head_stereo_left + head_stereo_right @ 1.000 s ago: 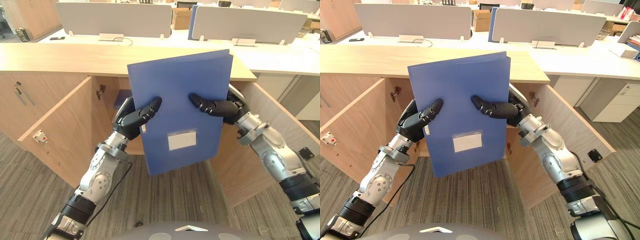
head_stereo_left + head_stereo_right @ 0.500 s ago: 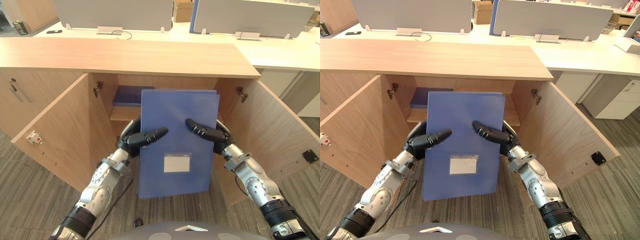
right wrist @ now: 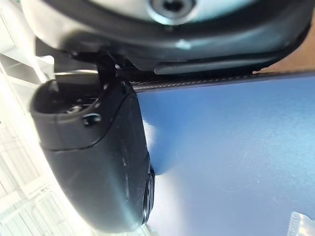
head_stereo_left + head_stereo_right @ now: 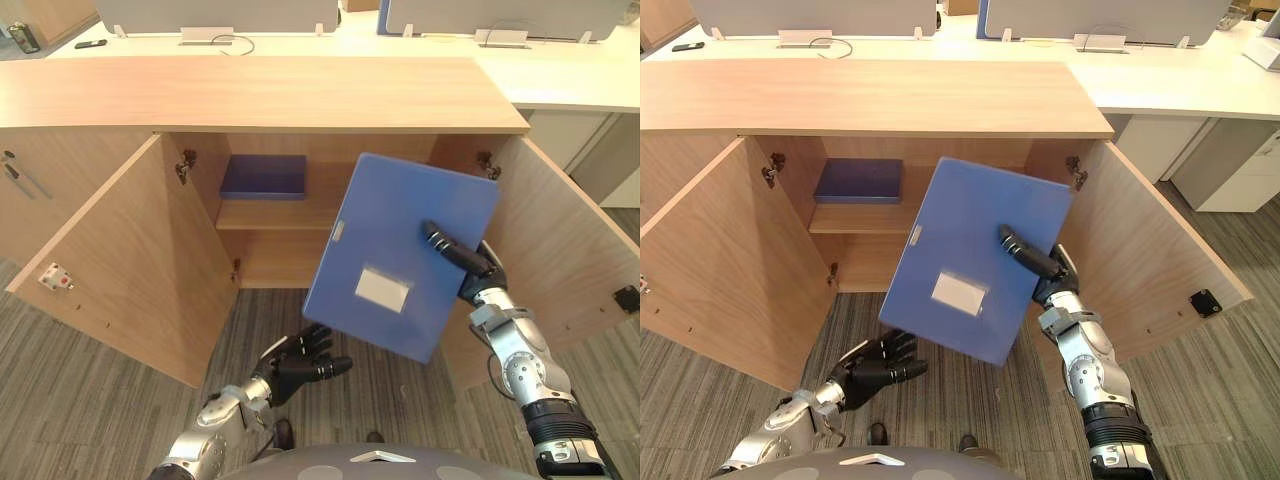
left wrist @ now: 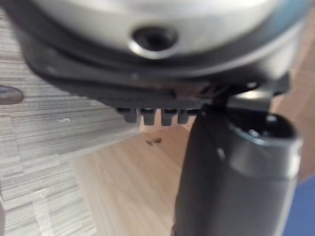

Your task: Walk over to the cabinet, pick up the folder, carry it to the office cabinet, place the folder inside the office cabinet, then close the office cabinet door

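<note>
Looking down past my own arms, the nearest thing is the left hand (image 4: 300,362), low over the carpet (image 4: 80,400) with its fingers loosely spread and nothing in it. It sits just under the folder's lower corner and apart from it, so I read it as a catch position, not a grip.

Above it, the blue folder (image 4: 390,240) hangs in the air, tilted with its top corner leaning toward the opening and its white label (image 4: 382,289) facing me. Only 1 hand carries it: the right hand (image 4: 470,268) pinches its right edge, dark fingers (image 4: 445,245) laid across the front face. In the right wrist view the thumb presses flat on the blue cover. I judge that the edge grip leaves the far end free to go in first.

Behind the folder, the office cabinet (image 4: 275,255) stands with its 2 doors swung wide, the left door (image 4: 110,260) and the right door (image 4: 560,250), so the mouth is clear. A shelf (image 4: 290,212) inside carries another flat blue folder-like item (image 4: 264,176) on its left part, and I would aim for the free space beside or below it. The wooden counter (image 4: 250,90) tops the cabinet, with a white desk (image 4: 570,75) beyond. Placement and door closing are not yet done.
</note>
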Robot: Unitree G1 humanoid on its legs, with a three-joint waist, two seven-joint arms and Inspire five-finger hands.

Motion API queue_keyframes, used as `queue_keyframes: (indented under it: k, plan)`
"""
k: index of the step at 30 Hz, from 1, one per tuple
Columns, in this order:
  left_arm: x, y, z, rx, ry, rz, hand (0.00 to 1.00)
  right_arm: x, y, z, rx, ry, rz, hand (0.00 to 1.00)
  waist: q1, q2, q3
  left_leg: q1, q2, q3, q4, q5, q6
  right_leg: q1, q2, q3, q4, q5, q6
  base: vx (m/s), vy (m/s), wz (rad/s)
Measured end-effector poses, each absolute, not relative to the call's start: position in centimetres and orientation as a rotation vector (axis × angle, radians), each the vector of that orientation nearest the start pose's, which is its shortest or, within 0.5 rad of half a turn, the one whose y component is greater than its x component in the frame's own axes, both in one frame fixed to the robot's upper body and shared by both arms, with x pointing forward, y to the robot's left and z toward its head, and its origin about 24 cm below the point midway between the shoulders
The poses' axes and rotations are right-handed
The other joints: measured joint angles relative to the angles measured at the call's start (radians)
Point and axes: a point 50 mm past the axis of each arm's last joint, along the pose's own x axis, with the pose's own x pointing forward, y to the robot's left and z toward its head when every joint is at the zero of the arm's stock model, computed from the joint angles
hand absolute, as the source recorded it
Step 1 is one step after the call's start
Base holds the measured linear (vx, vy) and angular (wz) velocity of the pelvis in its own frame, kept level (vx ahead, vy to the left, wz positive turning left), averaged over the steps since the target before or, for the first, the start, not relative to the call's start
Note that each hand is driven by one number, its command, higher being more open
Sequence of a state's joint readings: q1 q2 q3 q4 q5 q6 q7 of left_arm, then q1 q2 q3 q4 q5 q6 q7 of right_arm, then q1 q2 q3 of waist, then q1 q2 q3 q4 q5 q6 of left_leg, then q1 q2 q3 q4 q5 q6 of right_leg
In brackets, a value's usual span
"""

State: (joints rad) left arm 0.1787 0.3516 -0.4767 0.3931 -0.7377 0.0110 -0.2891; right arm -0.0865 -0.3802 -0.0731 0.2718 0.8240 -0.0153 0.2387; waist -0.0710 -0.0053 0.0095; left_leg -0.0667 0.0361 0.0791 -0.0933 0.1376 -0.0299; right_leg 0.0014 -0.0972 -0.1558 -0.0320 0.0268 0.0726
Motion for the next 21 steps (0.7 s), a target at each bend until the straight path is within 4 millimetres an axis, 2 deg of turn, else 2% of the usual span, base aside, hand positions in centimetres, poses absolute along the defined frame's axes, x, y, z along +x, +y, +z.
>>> queue_keyframes:
  k: [4, 10, 11, 13, 17, 21]
  plan:
    - [14.1, 14.4, -10.0, -0.428, 0.765, -0.363, 1.0, 27.0, -23.7, 3.8, 0.497, -0.002, 0.039, 0.0, -0.006, 0.005, 0.004, 0.001, -0.003, 0.0, 0.0, -0.001, 0.0, 0.001, -0.002, 0.0, 0.0, 0.001, -0.002, 0.0, 0.0, 0.0]
    - [11.9, 13.3, -12.6, -0.513, 0.93, -0.263, 1.0, 27.4, -18.8, 1.8, 0.682, 0.058, 0.023, 0.0, 0.001, 0.01, 0.008, 0.002, -0.007, -0.001, 0.0, -0.002, 0.001, 0.003, -0.002, -0.003, 0.0, 0.0, 0.0, 0.0, 0.0, 0.0]
    - [11.8, 13.3, -12.7, -0.513, 0.938, -0.259, 1.0, 27.5, -18.6, 1.7, 0.696, 0.063, 0.021, 0.0, 0.002, 0.01, 0.008, 0.003, -0.007, -0.001, 0.0, -0.002, 0.001, 0.003, -0.002, -0.004, 0.0, -0.002, 0.002, 0.0, 0.0, 0.0]
    - [11.4, 12.7, -13.7, -0.521, 0.999, -0.218, 1.0, 29.3, -17.0, 1.1, 0.845, 0.108, -0.042, 0.0, 0.015, 0.011, 0.013, 0.003, -0.008, -0.003, 0.0, -0.004, -0.002, 0.005, -0.004, -0.006, 0.0, -0.003, 0.007, -0.05, 0.013, 0.05]
    - [12.4, 13.0, -14.3, -0.441, 1.022, -0.19, 1.0, 31.7, -15.9, 1.3, 1.016, 0.141, -0.141, 0.0, 0.046, 0.01, 0.041, 0.004, -0.012, -0.017, 0.0, -0.004, -0.002, 0.017, -0.007, -0.018, -0.006, -0.004, 0.007, -0.05, 0.026, 0.11]
    - [12.7, 14.8, -14.9, -0.308, 1.038, -0.141, 1.0, 33.4, -16.3, 1.4, 1.077, 0.167, -0.213, 0.0, 0.065, 0.011, 0.062, 0.004, -0.019, -0.033, 0.0, -0.004, -0.001, 0.026, -0.013, -0.036, -0.007, -0.004, 0.012, 0.02, 0.013, 0.13]
